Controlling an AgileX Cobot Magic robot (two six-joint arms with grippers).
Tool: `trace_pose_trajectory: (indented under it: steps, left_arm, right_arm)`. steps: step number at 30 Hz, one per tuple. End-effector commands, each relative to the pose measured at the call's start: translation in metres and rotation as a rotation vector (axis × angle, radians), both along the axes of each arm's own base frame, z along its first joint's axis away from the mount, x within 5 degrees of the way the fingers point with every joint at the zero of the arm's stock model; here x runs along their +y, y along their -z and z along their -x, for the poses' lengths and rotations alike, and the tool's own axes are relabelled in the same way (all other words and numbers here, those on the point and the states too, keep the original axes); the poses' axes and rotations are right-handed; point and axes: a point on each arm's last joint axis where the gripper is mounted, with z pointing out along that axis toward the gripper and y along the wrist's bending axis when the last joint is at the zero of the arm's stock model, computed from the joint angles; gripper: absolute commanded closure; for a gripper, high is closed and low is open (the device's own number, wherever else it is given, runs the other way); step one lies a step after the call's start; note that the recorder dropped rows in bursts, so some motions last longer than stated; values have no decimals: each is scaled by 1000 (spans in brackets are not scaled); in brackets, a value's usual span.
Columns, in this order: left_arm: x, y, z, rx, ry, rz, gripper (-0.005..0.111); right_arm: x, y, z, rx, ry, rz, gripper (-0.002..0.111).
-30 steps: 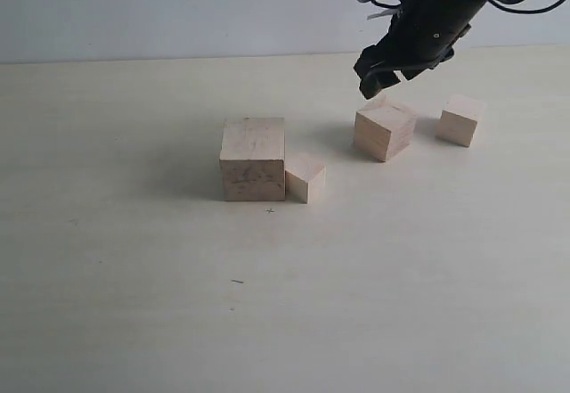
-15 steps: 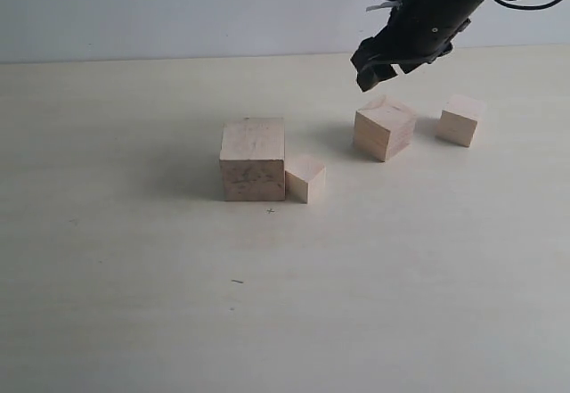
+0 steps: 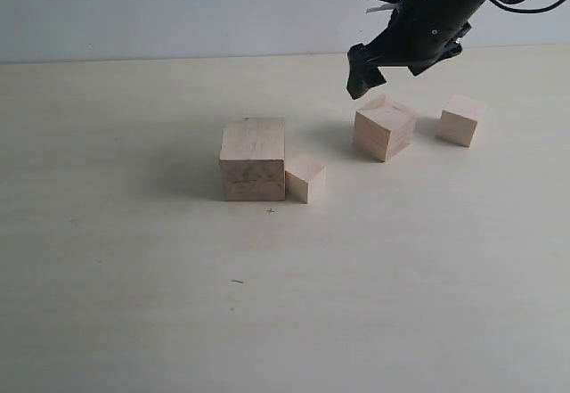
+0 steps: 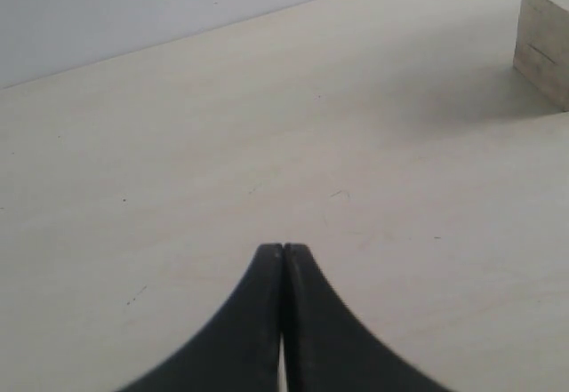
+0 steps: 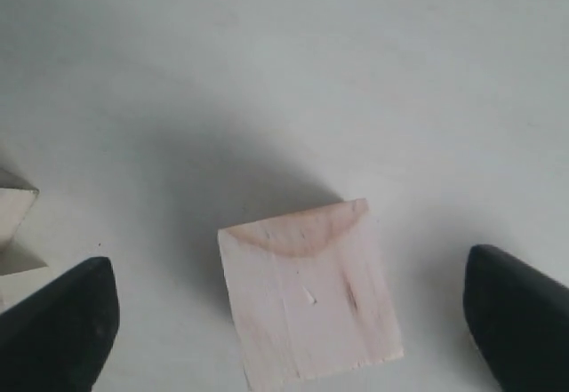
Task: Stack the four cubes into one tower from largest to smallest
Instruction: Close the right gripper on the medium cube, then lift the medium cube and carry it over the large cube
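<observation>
Right gripper [image 3: 389, 74]: black claw, fingers spread wide, nothing in it, hanging clear above the pale tabletop [image 3: 178, 304]. Left gripper [image 4: 283, 259]: black fingers pressed together, empty, low over bare table.

Landmark: the largest pale wooden cube [image 3: 253, 159], standing on the table with nothing on top. No tower begun.
- Smallest pale wooden cube [image 3: 305, 179]: touching the landmark's right face, on the table.
- Second-largest pale wooden cube [image 3: 384, 128]: well apart from the landmark, to its right and farther back.
- Third pale wooden cube [image 3: 460, 120]: farther right again, beyond the second-largest.

Relation that matters: the second-largest cube lies almost straight below the right claw. In the right wrist view it sits between the two fingertips with open table on either side. It is turned a little, so its side faces are not square to the line joining the fingers. It also sits low in that view, so probably slightly off the claw's centre.

Judgement: the right arm is by far the nearer. A small wrist twist before descending would let the pads meet flat faces rather than edges.
</observation>
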Motion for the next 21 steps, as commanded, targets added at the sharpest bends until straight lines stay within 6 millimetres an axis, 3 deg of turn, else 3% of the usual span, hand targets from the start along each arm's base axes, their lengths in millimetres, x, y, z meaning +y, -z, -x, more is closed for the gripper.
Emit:
trace_pose_trajectory:
  steps: [1, 10, 15, 21]
  left_arm:
    - [0, -1, 0, 0, 0, 2, 107]
    - [0, -1, 0, 0, 0, 2, 107]
    - [0, -1, 0, 0, 0, 2, 107]
    - [0, -1, 0, 0, 0, 2, 107]
  right_arm:
    - [-1, 10, -7, -34, -35, 22, 8]
    - [-1, 50, -9, 54, -80, 50, 8]
    - [0, 61, -8, 100, -70, 43, 10]
    - [1, 51, -2, 146, -27, 19, 38]
